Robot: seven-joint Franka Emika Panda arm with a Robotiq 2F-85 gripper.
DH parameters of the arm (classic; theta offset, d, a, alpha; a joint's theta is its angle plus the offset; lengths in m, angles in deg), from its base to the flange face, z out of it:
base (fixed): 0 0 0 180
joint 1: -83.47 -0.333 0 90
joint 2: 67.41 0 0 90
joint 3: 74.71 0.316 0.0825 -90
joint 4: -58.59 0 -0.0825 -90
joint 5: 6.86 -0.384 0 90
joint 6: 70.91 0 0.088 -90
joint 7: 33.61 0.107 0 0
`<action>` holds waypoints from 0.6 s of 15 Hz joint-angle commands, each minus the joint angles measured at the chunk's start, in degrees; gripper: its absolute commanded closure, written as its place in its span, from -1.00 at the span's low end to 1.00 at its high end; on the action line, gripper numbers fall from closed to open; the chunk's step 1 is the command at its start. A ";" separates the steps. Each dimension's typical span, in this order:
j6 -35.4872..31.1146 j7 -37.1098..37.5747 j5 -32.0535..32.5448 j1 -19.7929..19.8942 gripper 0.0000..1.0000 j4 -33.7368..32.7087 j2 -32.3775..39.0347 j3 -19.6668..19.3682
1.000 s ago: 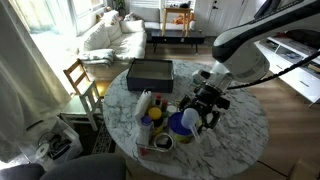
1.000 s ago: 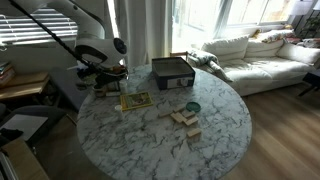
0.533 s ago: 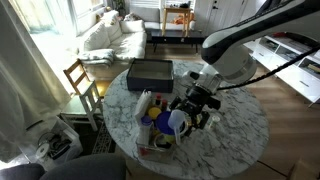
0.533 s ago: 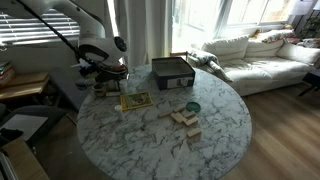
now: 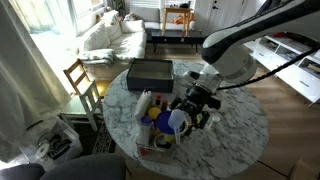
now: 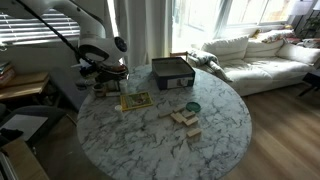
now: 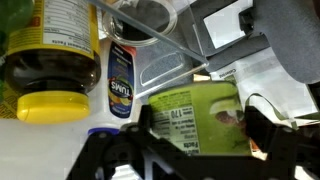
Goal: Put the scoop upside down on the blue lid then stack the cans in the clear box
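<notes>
In the wrist view a can (image 7: 185,105) with a green label fills the space between my fingers. My gripper (image 7: 203,128) is shut on it, one dark finger (image 7: 268,125) against each side. Beyond the can lies the clear box (image 7: 170,62). In an exterior view my gripper (image 5: 197,105) hangs low over the middle of the marble table (image 5: 240,135), right beside the deep-blue lid (image 5: 177,123). From the far side my gripper (image 6: 106,72) is mostly hidden by the arm.
A big bottle with a yellow cap (image 7: 50,70) and a small blue-labelled bottle (image 7: 121,80) lie close by the can. The large dark box (image 5: 150,72) stands at the back of the table. Wooden blocks (image 6: 185,120) and a teal round thing (image 6: 192,107) lie mid-table.
Between one second and half a second ago my gripper moved a little left towards the blue lid. It has stayed still since, with the jaws unchanged.
</notes>
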 commanded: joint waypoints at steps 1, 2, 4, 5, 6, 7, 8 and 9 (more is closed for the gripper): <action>-0.61 0.12 0.09 -0.02 -0.33 -1.06 1.10 0.38; -0.51 -0.25 -0.35 0.09 -0.33 -1.36 1.45 0.48; -0.42 -0.44 -0.78 0.14 -0.33 -1.89 2.07 0.62; -0.51 -0.60 -1.17 0.15 -0.33 -2.26 2.47 0.73; -0.77 -0.57 -1.42 0.11 -0.33 -2.55 2.84 0.80; -0.95 -0.69 -1.70 0.06 -0.33 -2.90 3.26 0.91; -1.11 -0.51 -1.84 -0.01 -0.33 -3.17 3.64 0.99; -1.30 -0.56 -1.88 -0.10 -0.33 -3.58 4.14 1.12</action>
